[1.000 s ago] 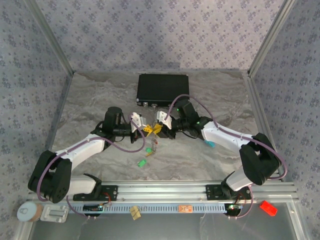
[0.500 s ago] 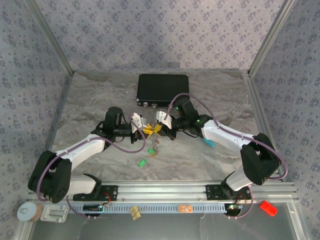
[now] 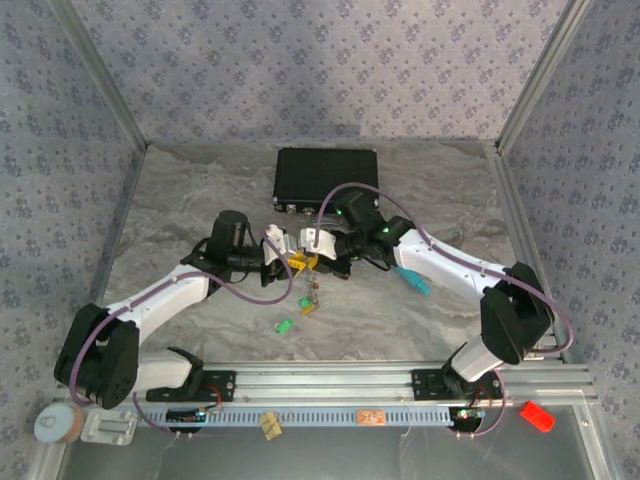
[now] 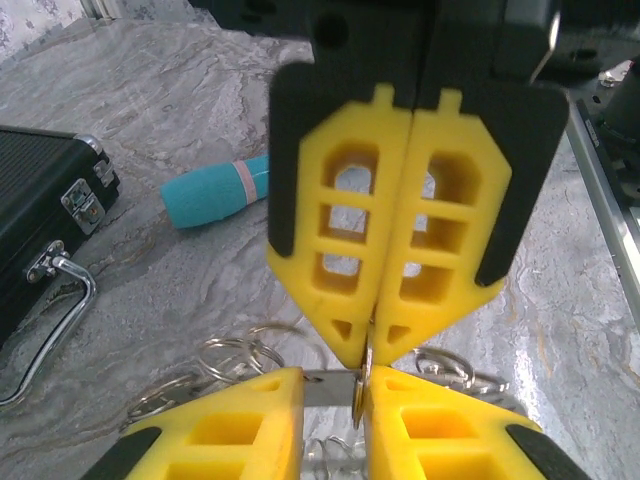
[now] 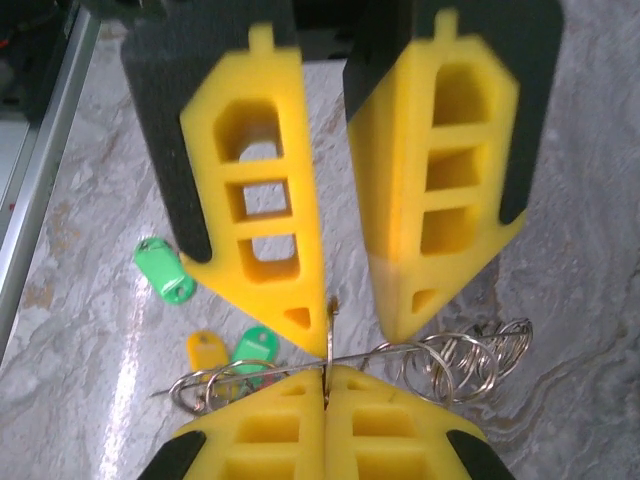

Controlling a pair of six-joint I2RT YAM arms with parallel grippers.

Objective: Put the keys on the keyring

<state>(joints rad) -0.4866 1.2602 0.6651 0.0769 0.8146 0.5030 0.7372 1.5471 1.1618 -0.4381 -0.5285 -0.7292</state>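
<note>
The right gripper (image 5: 326, 375) is closed tight, pads flat together. It pinches the keyring (image 5: 445, 358) by one thin loop that stands edge-on out of its tips, and the other silvery loops trail off to both sides of the fingers.

The left gripper (image 4: 333, 380) meets it tip to tip, jaws a narrow way apart with a strip of metal across the gap. Whether they grip it I cannot tell.

Two keys (image 5: 255, 350) — one green, one yellow — sit just beneath the meeting tips, by the loops; I cannot tell if they are threaded on. Another green key (image 3: 284, 325) lies loose on the table (image 3: 180, 210), near the grippers on the side towards the bases. A thick teal cylinder (image 3: 412, 281) lies beside the right arm — behind its gripper. The black case (image 3: 327, 177) sits beyond both grippers.
</note>
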